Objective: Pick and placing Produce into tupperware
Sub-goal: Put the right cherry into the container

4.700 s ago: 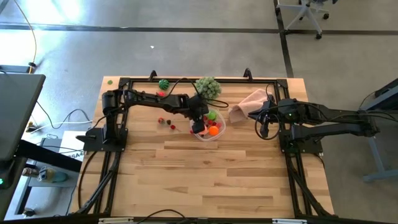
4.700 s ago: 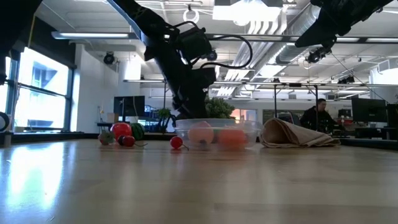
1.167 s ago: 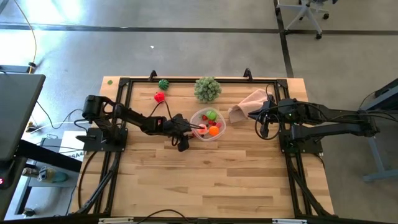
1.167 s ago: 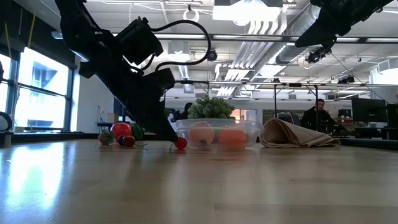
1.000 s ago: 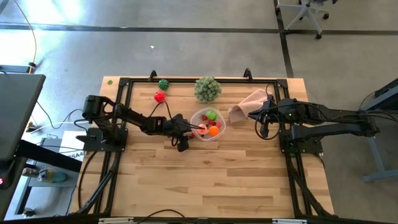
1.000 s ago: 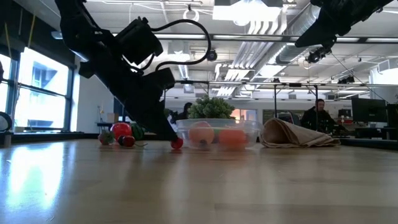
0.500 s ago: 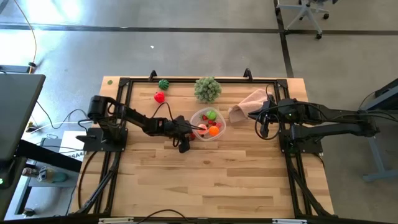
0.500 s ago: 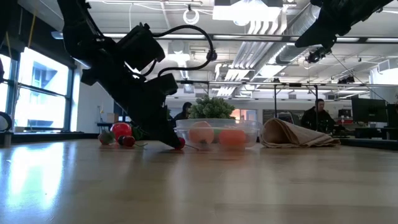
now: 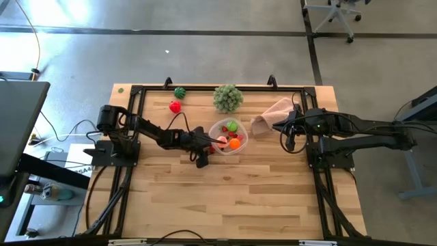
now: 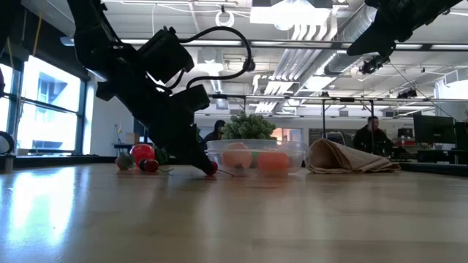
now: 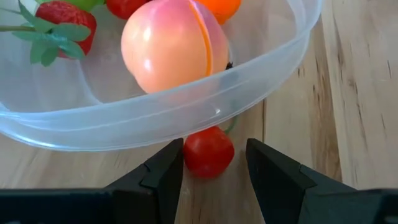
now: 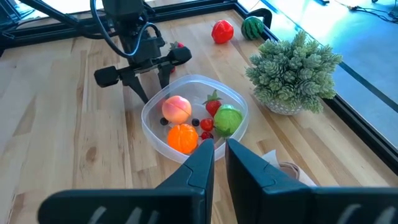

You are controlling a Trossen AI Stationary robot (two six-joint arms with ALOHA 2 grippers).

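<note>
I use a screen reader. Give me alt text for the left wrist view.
A small red fruit lies on the wooden table between the left gripper's open jaws, against the clear tupperware, which holds a peach, a strawberry and other produce.

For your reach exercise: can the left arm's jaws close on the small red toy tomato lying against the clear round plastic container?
Probably yes: the small red toy tomato sits between the left gripper's open jaws, though the clear round plastic container crowds it.
</note>
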